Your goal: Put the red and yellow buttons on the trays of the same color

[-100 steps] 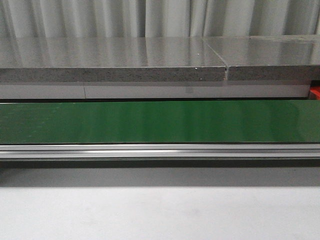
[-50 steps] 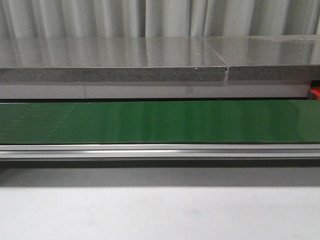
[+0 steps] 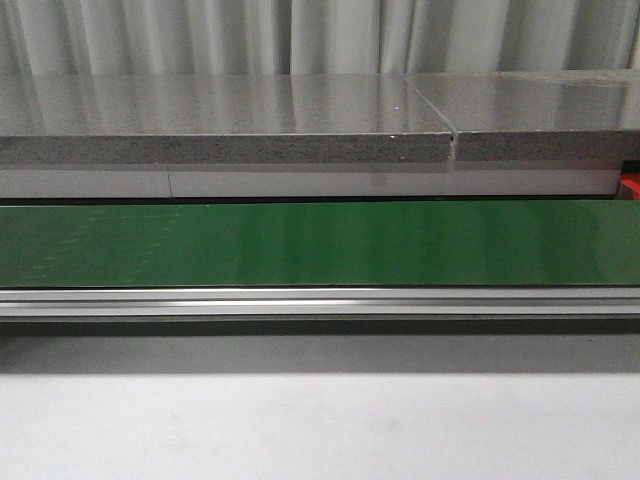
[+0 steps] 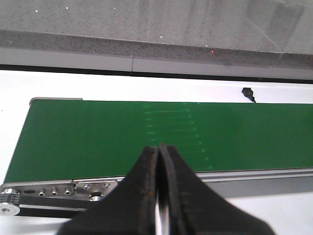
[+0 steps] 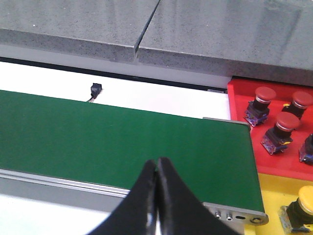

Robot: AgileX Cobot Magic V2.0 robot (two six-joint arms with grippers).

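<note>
Both claws are pinched shut on nothing: the left gripper [image 4: 158, 196] and right gripper [image 5: 155, 196] each hover at the near edge of the bare green belt [image 3: 320, 243]. No button rides it, so waiting, then opening before descending, seems wise. Beyond the belt's right end, the red tray [image 5: 244, 98] holds red buttons [image 5: 264, 95]; the yellow tray [image 5: 269, 188] holds one yellow button [image 5: 303, 208].
</note>
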